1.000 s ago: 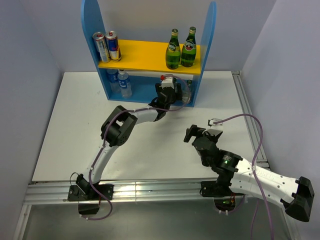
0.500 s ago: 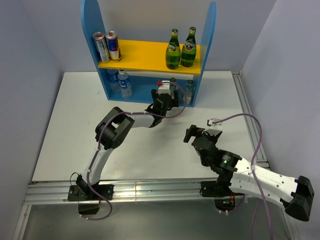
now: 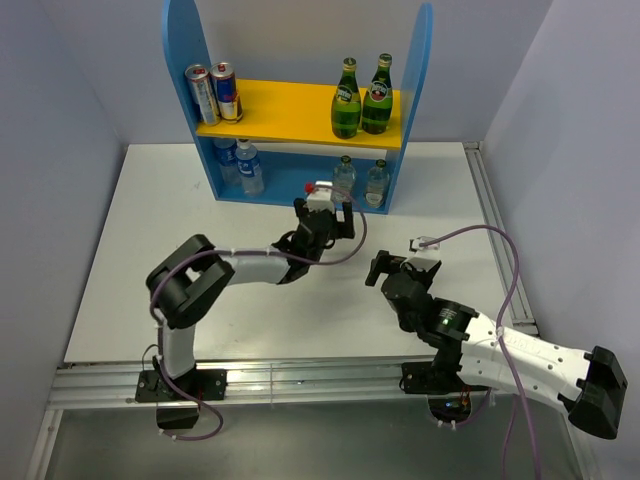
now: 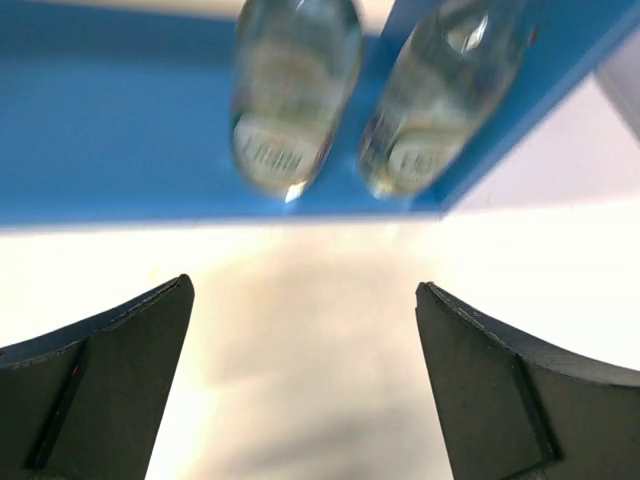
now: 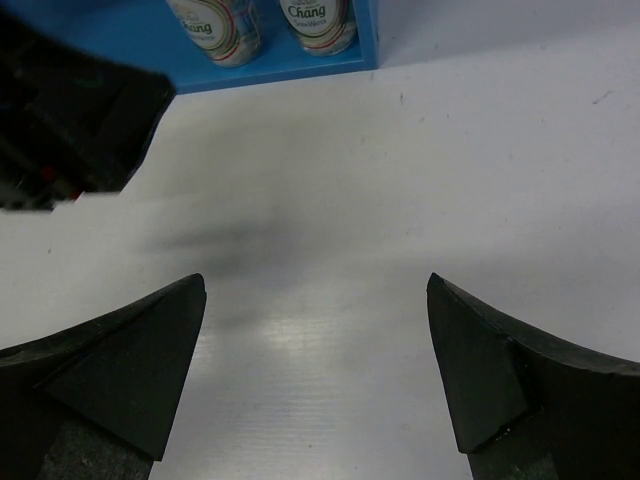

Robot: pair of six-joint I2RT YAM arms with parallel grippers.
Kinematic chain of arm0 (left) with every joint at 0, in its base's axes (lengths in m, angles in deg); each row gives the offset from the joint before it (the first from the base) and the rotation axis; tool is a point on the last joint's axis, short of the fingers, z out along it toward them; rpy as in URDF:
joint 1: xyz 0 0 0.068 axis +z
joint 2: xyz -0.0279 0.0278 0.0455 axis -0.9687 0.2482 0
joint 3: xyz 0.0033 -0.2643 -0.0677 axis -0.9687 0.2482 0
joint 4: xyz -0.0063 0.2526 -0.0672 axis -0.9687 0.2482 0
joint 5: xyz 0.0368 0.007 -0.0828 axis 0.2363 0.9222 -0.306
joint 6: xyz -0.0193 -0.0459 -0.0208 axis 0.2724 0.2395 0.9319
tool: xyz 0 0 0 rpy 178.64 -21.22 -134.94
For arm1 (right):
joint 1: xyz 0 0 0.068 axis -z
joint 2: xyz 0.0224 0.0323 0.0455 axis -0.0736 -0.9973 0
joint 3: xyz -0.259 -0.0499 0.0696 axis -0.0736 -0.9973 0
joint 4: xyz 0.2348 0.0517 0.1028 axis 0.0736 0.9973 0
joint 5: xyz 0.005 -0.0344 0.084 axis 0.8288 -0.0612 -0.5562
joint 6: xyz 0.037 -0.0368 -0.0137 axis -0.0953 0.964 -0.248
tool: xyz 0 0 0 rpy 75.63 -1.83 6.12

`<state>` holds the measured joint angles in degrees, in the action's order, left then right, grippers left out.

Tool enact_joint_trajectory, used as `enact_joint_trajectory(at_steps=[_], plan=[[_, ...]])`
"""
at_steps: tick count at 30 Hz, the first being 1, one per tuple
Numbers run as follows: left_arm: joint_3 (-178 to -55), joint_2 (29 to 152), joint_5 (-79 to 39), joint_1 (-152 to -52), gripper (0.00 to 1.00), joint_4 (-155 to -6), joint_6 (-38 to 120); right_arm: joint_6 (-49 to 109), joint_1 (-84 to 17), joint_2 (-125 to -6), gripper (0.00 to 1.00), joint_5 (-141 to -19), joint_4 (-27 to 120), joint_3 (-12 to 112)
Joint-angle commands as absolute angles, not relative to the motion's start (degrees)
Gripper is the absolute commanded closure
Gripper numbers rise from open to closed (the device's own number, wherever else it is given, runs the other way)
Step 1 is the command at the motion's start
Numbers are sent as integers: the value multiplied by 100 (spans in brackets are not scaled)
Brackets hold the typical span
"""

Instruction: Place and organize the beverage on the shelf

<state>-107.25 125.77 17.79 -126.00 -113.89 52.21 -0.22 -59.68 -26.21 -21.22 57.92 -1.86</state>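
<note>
well, nearest to me the right gripper (image 3: 385,268) sits low over the white table (image 3: 140,250), right of centre, jaws spread wide with nothing between them. its arm lies folded low along the near right side, with a purple cable (image 3: 500,250) looping over it. from its wrist i see only matte table between the black wedge-shaped fingers (image 5: 120,370), and beyond that the lower parts of two clear bottles (image 5: 215,30) on the shelf's blue base.

further out, the left gripper (image 3: 325,212) hangs just in front of the shelf (image 3: 180,40), also fully spread and holding nothing. the left arm rises from its base, bends sharply at the elbow on the left, then lies nearly flat toward the shelf. the clear bottles stand side by side just beyond its tips, not touching them, at the right end of the lower tier, close to the right panel. in the left wrist view they are blurred: glassy, rounded, with pale labels, set near the front edge of the base.

at the left end of that tier stand two blue-labelled bottles (image 3: 249,167). above, on the smooth yellow board (image 3: 290,110), two dark green bottles (image 3: 346,98) stand upright at the right and two slim cans (image 3: 202,94) at the left. the side panels are tall, flat, blue and round-topped.
</note>
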Motion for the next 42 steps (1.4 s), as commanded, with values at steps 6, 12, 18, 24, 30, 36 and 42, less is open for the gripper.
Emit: enact_joint_trajectory(at_steps=[6,12,18,24,30,36,42], plan=[[-9654,9900,3713,-13661,1,-8332,6348,72,-5959,-2260,3,-1998,5566,-80],[-10312,7658,4971,-14733,1,-4082,7788,211,-6126,-1934,0,-2876,6628,1438],[-11508,6049,5113,-15068,2,-2386,8319,888,-6240,-2355,0,-3615,8366,4118],[-12317,5125,5333,-15069,1,-1752,7969,1214,-6240,-2681,0,-3968,9617,6124],[-12239,4808,5456,-15069,1,-2130,7476,1258,-6240,-2550,0,-3915,9785,6380],[-12239,4852,5597,-15069,1,-2077,7467,1205,-6240,-2532,0,-3985,9794,6345],[-12090,4852,5667,-15069,1,-2217,7353,1232,-6240,-2523,0,-4003,9750,6240]])
